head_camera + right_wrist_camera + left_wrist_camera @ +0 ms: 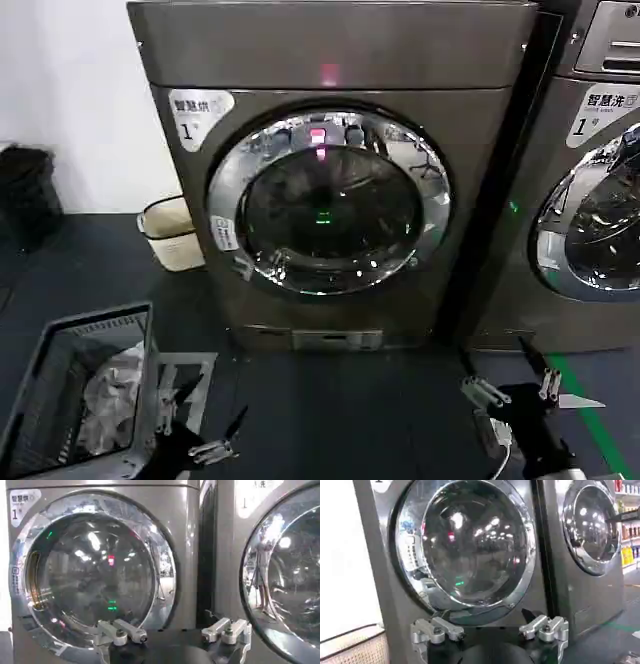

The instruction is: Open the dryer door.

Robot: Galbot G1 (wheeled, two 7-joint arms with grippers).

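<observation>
The dryer is a big grey-brown front-loader with a white "1" label and a pink-red light on its top panel. Its round dryer door has a wide chrome rim around dark glass and sits shut against the front; it also appears as dryer door and dryer door. My left gripper hangs low at the front left, open and empty, well short of the machine. My right gripper is low at the front right, open and empty too. Open jaws frame left gripper and right gripper.
A second machine with its own chrome door stands right of the dryer. A grey laundry basket holding pale cloth sits at the left front. A cream bin stands by the dryer's left side. Dark floor lies between.
</observation>
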